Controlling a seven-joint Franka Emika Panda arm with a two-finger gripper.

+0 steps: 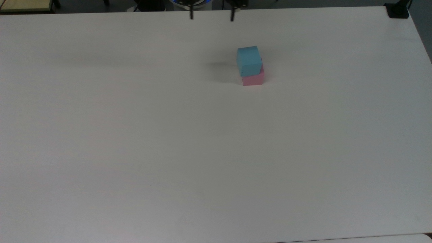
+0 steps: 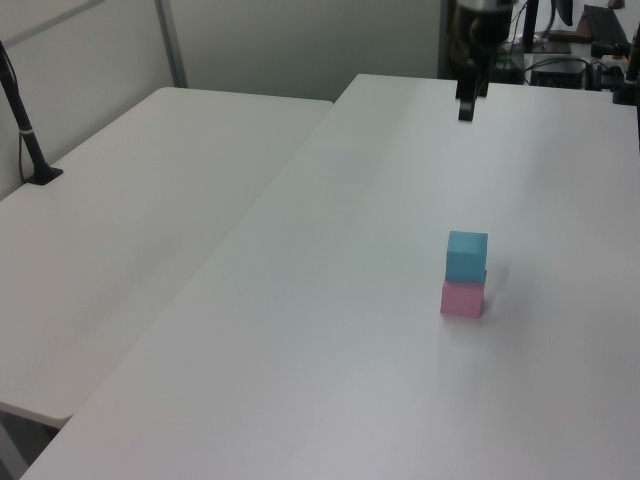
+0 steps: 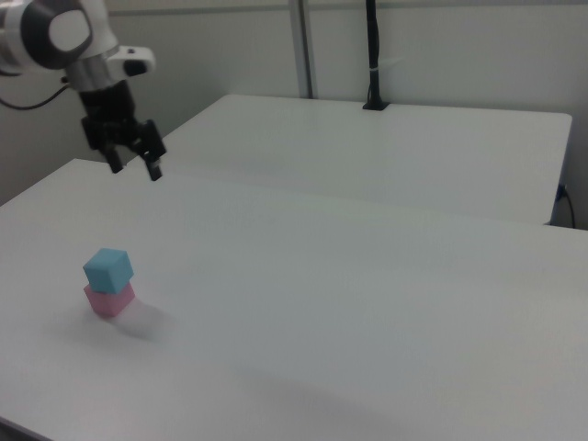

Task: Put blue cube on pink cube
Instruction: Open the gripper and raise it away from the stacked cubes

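Blue cube [image 1: 249, 60] sat on pink cube [image 1: 253, 79], slightly skewed, toward 12 o'clock on the surface [image 1: 168, 141] in the top view. Gripper [image 3: 133, 168] was clear, fingers released, empty. Task looked done.

Small light blue matte cube [image 1: 249, 60] sits on small pastel pink matte cube [image 1: 253, 79], offset slightly toward the top view's left. Stack stands on white table [image 1: 168, 141], far side, right of centre. Two dark gripper fingertips [image 1: 191, 15] at far edge, spread apart.
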